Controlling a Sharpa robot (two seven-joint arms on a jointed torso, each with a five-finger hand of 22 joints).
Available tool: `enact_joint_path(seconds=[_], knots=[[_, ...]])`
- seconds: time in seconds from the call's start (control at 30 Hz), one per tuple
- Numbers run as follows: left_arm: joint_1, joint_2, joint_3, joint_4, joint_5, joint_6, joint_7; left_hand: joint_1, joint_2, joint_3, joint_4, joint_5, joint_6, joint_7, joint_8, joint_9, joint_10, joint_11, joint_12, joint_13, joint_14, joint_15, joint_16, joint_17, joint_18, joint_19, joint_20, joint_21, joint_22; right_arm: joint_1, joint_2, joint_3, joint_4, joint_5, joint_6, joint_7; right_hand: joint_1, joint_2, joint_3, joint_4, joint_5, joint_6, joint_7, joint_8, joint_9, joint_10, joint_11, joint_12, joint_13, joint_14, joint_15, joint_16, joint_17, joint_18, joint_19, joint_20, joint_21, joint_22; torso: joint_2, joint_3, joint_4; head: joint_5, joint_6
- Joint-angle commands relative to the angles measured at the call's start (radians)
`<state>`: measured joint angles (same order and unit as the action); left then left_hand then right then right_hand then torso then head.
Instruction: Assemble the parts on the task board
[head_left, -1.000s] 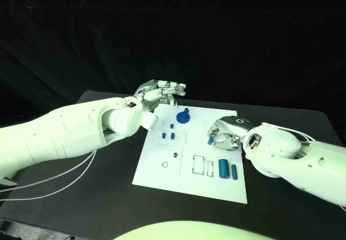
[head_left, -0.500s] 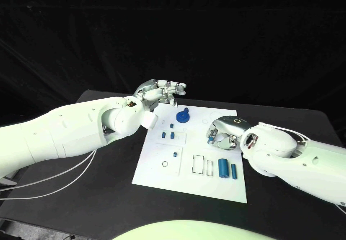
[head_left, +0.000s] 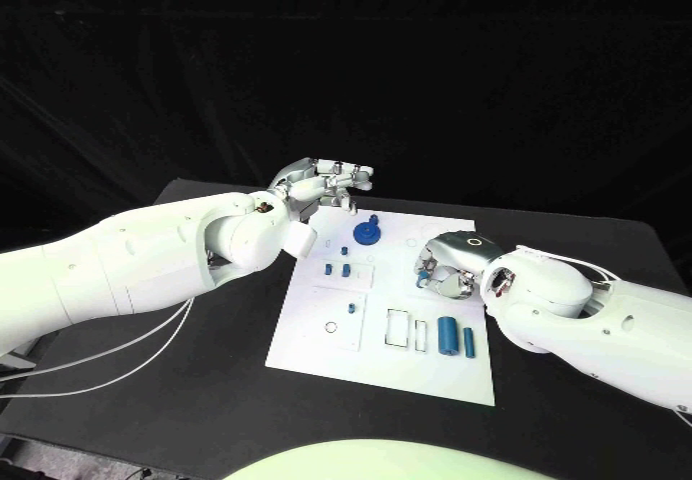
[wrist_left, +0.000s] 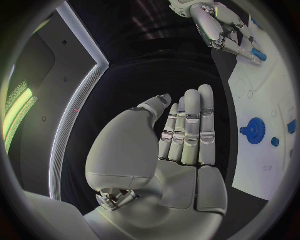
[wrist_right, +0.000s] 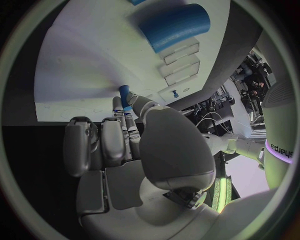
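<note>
Task board sits mid tabletop, long axis running near to far; bare black margin on all four sides, widest at the near left.

Left hand hangs just past the board's far left corner, off the plate. Wrist view shows its fingers straight and side by side, thumb alongside, nothing held.

Right hand is low over the board's right edge, about halfway along. It pinches a small blue part at its fingertips; the left wrist view shows the same piece poking out of the grip. Other fingers curled in.

On the board:
- blue gear with a peg, far centre, close to the left hand
- four small blue pegs near of the gear
- two blue cylinders side by side at the near right, just beside the right forearm
- outlined rectangular slots left of the cylinders

Board's near left quarter has a small ring outline.
</note>
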<state>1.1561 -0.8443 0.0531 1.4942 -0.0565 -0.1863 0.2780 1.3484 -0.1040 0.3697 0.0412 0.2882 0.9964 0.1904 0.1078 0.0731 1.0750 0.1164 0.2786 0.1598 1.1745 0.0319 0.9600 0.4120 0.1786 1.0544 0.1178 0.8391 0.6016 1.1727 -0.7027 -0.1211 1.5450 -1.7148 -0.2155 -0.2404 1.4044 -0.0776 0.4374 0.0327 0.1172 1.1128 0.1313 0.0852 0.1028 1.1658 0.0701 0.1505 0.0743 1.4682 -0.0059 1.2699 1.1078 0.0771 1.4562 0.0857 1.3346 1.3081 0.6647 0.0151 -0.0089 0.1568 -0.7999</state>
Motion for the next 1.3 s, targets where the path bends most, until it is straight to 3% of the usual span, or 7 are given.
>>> enact_joint_path(seconds=[0.03,0.37,0.47,0.6,0.87,1.07,1.3], knots=[[0.001,0.001,0.000,0.002,-0.008,0.014,0.001,0.011,-0.002,0.001,-0.004,0.002,-0.007,0.003,0.007,0.000,-0.009,-0.001,0.003,0.002,-0.007,0.001,0.001,-0.002,0.006,0.005,0.003,-0.004,-0.002,-0.004,-0.002,-0.003,-0.001,-0.029,-0.005,-0.015,0.013,0.001,0.007,0.000,-0.006,0.016,0.000,0.012,0.005,0.018,-0.003,0.000,0.005,0.026,-0.009,0.003,0.000,-0.020,0.012,-0.002,0.016,0.026,0.000,-0.0002,-0.0004,0.000,0.000],[0.001,0.001,0.000,0.000,-0.009,0.013,-0.002,0.011,-0.001,0.001,-0.004,0.002,-0.007,0.003,0.007,0.000,-0.009,-0.001,0.004,0.002,-0.008,0.001,0.001,-0.002,0.006,0.005,0.003,-0.005,-0.002,0.009,-0.033,0.002,0.046,0.043,-0.078,-0.018,0.008,0.002,0.009,-0.001,-0.014,0.032,-0.004,0.017,0.011,0.041,-0.009,0.000,0.009,0.026,-0.014,0.002,-0.003,-0.029,0.028,-0.004,0.051,0.064,-0.001,0.0013,-0.0005,0.003,0.004],[0.001,0.002,0.000,-0.002,-0.009,0.013,-0.003,0.011,-0.001,0.001,-0.004,0.002,-0.007,0.003,0.007,0.000,-0.009,-0.001,0.004,0.002,-0.008,0.001,0.001,-0.002,0.006,0.005,0.003,-0.005,-0.002,0.023,-0.048,0.005,0.072,0.063,-0.095,-0.018,0.008,0.001,0.009,-0.002,-0.014,0.032,-0.004,0.017,0.011,0.042,-0.009,0.000,0.009,0.025,-0.014,0.002,-0.004,-0.029,0.028,-0.004,0.051,0.064,-0.001,-0.0008,-0.0001,0.000,0.005],[0.001,0.003,0.000,-0.003,-0.009,0.013,-0.003,0.011,-0.001,0.001,-0.004,0.002,-0.007,0.003,0.007,0.000,-0.009,-0.001,0.004,0.002,-0.008,0.001,0.001,-0.002,0.006,0.005,0.003,-0.005,-0.002,0.040,-0.069,0.012,0.121,0.085,-0.113,-0.016,0.008,-0.001,0.009,-0.003,-0.013,0.033,-0.004,0.017,0.012,0.043,-0.009,-0.001,0.009,0.025,-0.015,0.001,-0.004,-0.029,0.029,-0.004,0.053,0.066,-0.001,0.0001,-0.0008,0.001,0.006],[0.001,0.005,0.000,-0.005,-0.009,0.013,-0.001,0.011,0.001,0.001,-0.004,0.002,-0.008,0.003,0.008,0.000,-0.010,-0.001,0.005,0.002,-0.009,0.001,0.000,-0.003,0.006,0.005,0.003,-0.006,-0.003,0.044,-0.065,0.021,0.194,0.104,-0.129,-0.002,0.010,-0.002,0.011,-0.007,-0.002,0.036,-0.003,0.017,0.013,0.046,-0.009,-0.005,0.009,0.026,-0.016,0.003,-0.002,-0.029,0.029,-0.005,0.054,0.068,0.000,0.0010,0.0000,0.006,0.006],[0.001,0.008,0.000,-0.008,-0.008,0.013,0.000,0.013,0.002,0.002,-0.005,0.002,-0.008,0.003,0.008,0.000,-0.010,-0.001,0.006,0.002,-0.009,0.001,0.000,-0.003,0.006,0.005,0.003,-0.007,-0.003,0.015,-0.002,0.021,0.213,0.112,-0.131,0.015,0.010,-0.002,0.012,-0.008,0.003,0.036,-0.002,0.017,0.014,0.047,-0.008,-0.007,0.010,0.026,-0.016,0.003,-0.002,-0.029,0.029,-0.005,0.054,0.068,-0.001,-0.0011,-0.0020,0.007,0.007],[0.001,0.013,0.000,-0.010,0.010,0.016,-0.002,0.013,0.002,0.002,-0.005,0.002,-0.008,0.003,0.008,0.000,-0.010,-0.001,0.006,0.002,-0.009,0.001,0.000,-0.003,0.006,0.005,0.003,-0.007,-0.003,-0.037,0.079,0.020,0.200,0.095,-0.129,0.035,0.009,-0.002,0.013,-0.009,0.010,0.036,0.000,0.016,0.015,0.048,-0.008,-0.011,0.010,0.025,-0.015,0.002,-0.004,-0.028,0.027,-0.005,0.051,0.066,0.001,-0.0021,0.0036,0.014,0.003]])
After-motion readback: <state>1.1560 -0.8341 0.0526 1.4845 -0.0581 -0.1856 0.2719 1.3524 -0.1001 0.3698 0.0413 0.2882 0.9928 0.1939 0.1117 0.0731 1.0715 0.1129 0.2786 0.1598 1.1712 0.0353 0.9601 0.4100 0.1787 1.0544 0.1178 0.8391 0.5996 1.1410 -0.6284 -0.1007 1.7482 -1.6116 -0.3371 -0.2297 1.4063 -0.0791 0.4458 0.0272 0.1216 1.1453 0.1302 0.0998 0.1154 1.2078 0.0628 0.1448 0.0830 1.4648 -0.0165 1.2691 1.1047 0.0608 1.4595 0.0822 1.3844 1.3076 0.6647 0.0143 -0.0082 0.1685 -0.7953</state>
